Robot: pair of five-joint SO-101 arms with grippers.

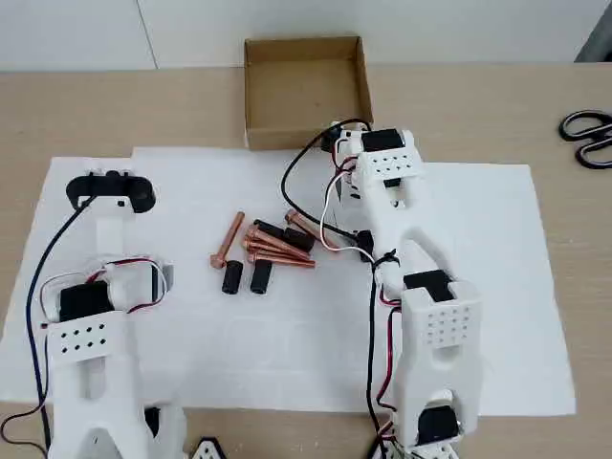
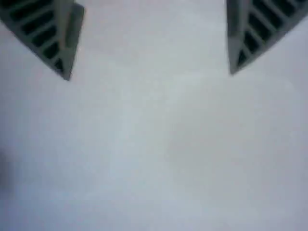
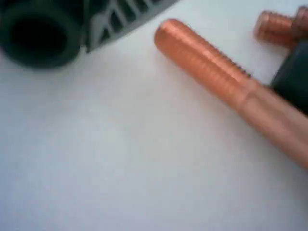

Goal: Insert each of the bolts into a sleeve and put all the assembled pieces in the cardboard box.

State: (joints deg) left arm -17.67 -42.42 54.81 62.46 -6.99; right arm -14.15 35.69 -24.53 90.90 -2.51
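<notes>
Several copper bolts [image 1: 277, 247] lie in a loose pile mid-table, with one bolt [image 1: 228, 239] apart beside them. Two black sleeves [image 1: 247, 276] rest just in front of the pile, and others lie among the bolts. The cardboard box [image 1: 251, 96] stands at the back. My right arm [image 1: 387, 177] bends down over the pile's far side. A black sleeve [image 3: 38, 31] sits beside its gripper's ribbed finger [image 3: 120, 19], close to the threaded end of a bolt [image 3: 216, 77]. My left gripper [image 1: 110, 189] hangs open over bare paper [image 2: 154, 154], well away from the pile.
A white paper sheet [image 1: 478, 287] covers most of the wooden table. Black scissors [image 1: 588, 134] lie at the far right edge. Cables run from the right arm down beside the bolts.
</notes>
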